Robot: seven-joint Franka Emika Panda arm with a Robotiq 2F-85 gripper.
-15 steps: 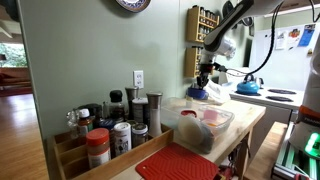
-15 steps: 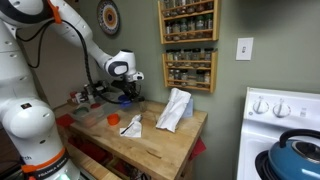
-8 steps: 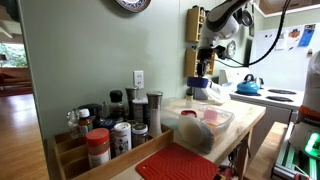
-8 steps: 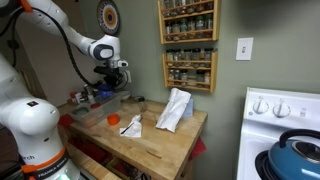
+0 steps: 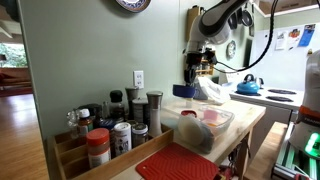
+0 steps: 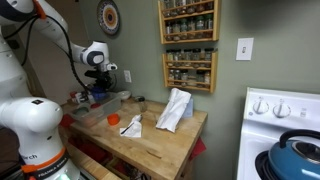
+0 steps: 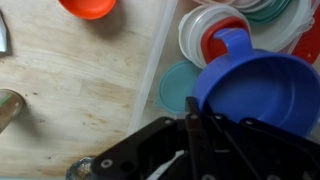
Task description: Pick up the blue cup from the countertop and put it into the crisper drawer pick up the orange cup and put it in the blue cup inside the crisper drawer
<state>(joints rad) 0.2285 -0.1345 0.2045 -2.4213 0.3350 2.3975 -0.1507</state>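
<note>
My gripper [image 7: 193, 108] is shut on the rim of the dark blue cup [image 7: 258, 90] and holds it in the air. In the wrist view the cup hangs over the clear crisper drawer [image 7: 160, 55], which holds several round lids. The orange cup [image 7: 88, 8] stands on the wooden countertop outside the drawer. Both exterior views show the gripper [image 5: 191, 72] [image 6: 98, 78] with the blue cup [image 5: 184, 90] [image 6: 98, 93] above the drawer [image 5: 226, 121] [image 6: 108, 102]. The orange cup [image 6: 113, 119] stands in front of the drawer.
A white crumpled bag [image 6: 175, 108] lies on the butcher-block counter [image 6: 150, 145]. A wall spice rack [image 6: 188, 45] hangs behind it. A light blue kettle [image 6: 295, 155] sits on the stove. A red ribbed mat [image 5: 180, 163] and several spice jars [image 5: 110, 128] stand near the camera.
The arm has lifted the blue cup higher and carried it sideways, away from the white bag and over the clear drawer.
</note>
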